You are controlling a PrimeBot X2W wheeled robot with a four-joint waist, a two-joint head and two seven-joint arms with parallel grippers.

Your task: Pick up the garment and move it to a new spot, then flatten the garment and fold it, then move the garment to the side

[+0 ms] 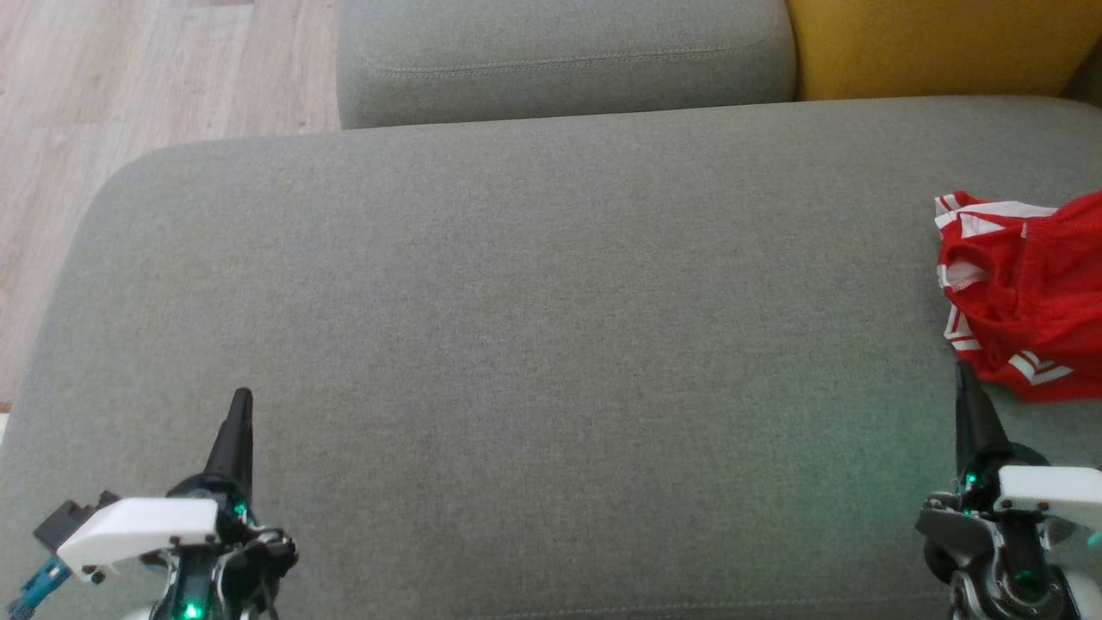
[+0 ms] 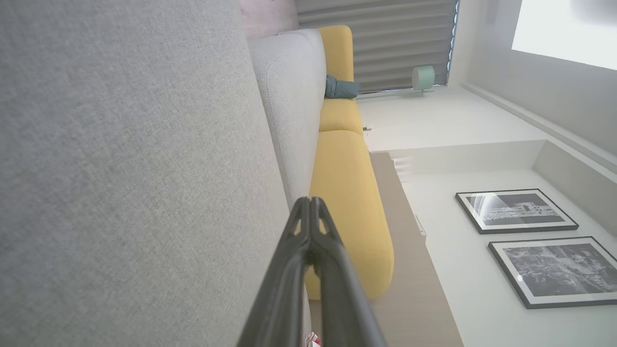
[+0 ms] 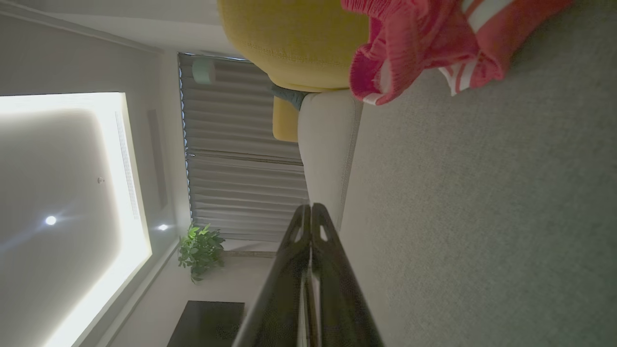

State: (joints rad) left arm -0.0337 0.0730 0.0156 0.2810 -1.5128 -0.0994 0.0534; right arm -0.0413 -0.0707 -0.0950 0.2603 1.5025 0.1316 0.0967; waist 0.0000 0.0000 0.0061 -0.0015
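Red garment (image 1: pixel 1029 293) cut off at right edge, left end effector (image 1: pixel 242 396), right end effector (image 1: pixel 962 370) both closed, empty

Red garment (image 1: pixel 1029 293) on grey sofa (image 1: pixel 534 301)

No writing can be read from here. The two framed prints (image 2: pixel 516 210) (black-and-white, seen sideways) may carry fine lettering, but it is too small to tell. The red garment (image 1: pixel 1029 293) bears plain white stripes.

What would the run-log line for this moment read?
stage: before pickup | red-and-white garment: crumpled, right end of grey sofa seat | left gripper: shut, empty | right gripper: shut, empty, near garment
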